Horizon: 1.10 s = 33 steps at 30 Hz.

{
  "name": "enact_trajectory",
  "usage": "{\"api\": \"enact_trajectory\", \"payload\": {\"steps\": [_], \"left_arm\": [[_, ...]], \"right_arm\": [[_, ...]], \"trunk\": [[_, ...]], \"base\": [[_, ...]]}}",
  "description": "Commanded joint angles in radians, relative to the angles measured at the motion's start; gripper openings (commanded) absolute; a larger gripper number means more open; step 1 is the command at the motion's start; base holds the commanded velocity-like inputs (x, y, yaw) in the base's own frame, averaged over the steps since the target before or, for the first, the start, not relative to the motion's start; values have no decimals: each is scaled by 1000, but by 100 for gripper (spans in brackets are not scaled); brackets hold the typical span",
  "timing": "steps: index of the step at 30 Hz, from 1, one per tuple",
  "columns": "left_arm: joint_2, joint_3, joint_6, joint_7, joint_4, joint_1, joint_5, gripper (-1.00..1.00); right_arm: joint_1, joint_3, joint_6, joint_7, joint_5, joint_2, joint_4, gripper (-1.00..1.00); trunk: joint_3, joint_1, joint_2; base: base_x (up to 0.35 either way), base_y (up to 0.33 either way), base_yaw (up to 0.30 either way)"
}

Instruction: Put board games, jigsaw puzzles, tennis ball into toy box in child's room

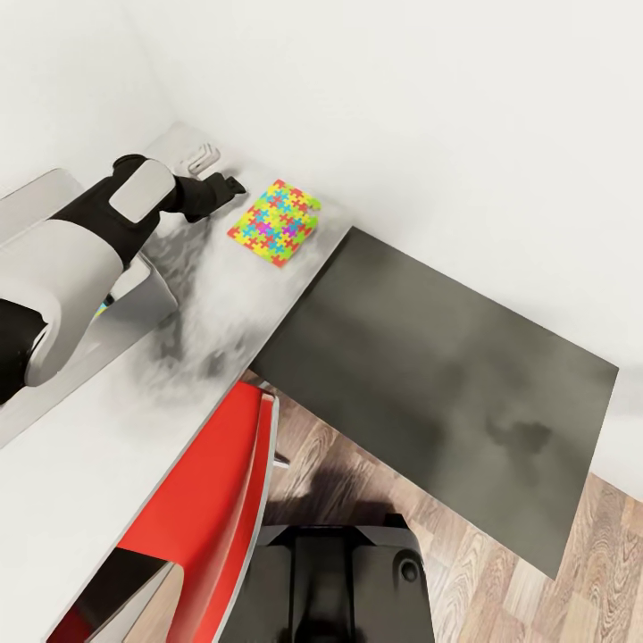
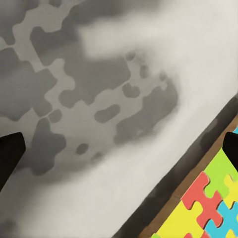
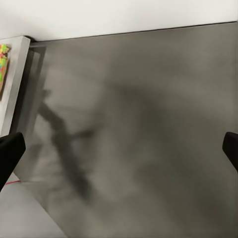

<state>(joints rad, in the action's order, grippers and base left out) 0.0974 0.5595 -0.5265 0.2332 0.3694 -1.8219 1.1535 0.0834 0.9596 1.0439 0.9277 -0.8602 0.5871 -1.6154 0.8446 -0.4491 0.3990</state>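
A jigsaw puzzle, a thin square of many-coloured pieces, lies flat on the table's light grey top near the back wall. My left gripper hovers just left of it, open and holding nothing. In the left wrist view its dark fingertips sit wide apart over the mottled desk top, with the puzzle's corner beside them. The pale grey toy box stands at the left, mostly hidden behind my left arm. My right gripper is open over the table's dark grey wing; the puzzle's edge shows far off.
The dark grey wing runs off to the right along the white wall. A red chair stands against the desk's front edge, next to my base. A small white fixture sits by the back corner. Wood floor lies at the right.
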Motion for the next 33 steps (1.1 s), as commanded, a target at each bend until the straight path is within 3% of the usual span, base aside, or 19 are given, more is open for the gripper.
{"api": "enact_trajectory", "payload": {"steps": [1,16,33], "left_arm": [[0,6,-1,9,2,0,18,100],[-3,8,0,9,3,4,17,100],[-18,8,0,8,3,6,17,100]], "right_arm": [[1,1,3,6,4,0,0,100],[0,2,3,6,4,0,0,100],[1,1,3,6,4,0,0,100]], "trunk": [[1,-1,1],[1,-1,1],[1,-1,1]], "base": [[0,0,-37],[0,0,-136],[0,0,-26]]}}
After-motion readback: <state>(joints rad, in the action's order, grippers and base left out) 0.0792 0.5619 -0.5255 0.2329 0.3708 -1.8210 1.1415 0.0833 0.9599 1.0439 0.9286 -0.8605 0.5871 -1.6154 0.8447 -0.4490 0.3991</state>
